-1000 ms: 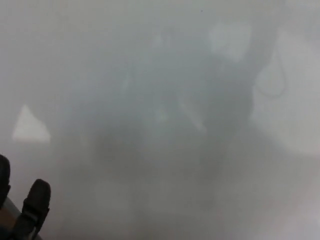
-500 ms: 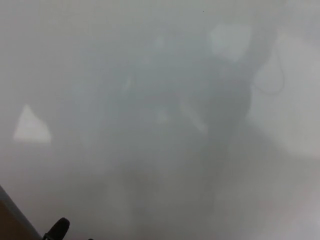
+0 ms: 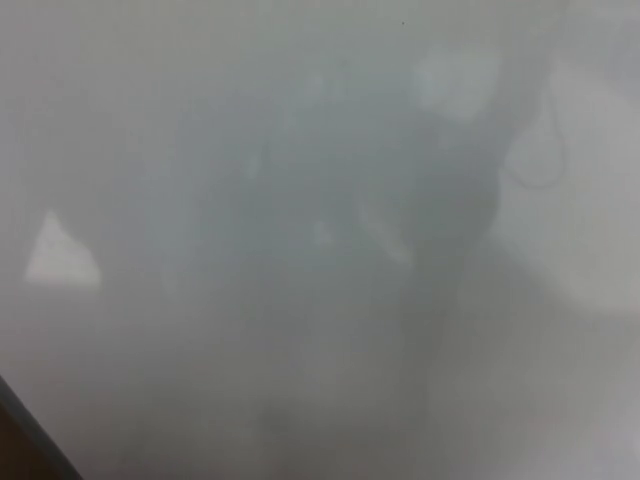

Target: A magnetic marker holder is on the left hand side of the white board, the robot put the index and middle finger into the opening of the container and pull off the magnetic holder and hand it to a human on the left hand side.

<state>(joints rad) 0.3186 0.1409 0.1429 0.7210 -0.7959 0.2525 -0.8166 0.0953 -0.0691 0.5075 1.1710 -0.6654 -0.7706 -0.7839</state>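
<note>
While the head view looks almost flat onto the whiteboard, its glossy grey-white surface fills nearly the whole picture and carries only a blurred, dark reflection across the middle, with a few paler patches, among them a small bright triangle at the left. No container shows anywhere: the magnetic marker holder is out of sight, so where it is and what it holds cannot be told from this view.

Neither robot hand shows, so whether their fingers are spread or pressed together cannot be told. A second ago two thick black fingers stood at the lower left corner; half a second ago only one black fingertip poked up at the bottom edge beside the board's frame; now that too is gone. The reflection and the bright triangle sit in nearly the same places as before, so the camera has hardly shifted.

At the lower left corner a dark frame edge of the board runs on a slant, with a brown surface beyond it. Everywhere else the board runs past the picture's edges, top, right and bottom, and its face is bare of any object in front of it.
</note>
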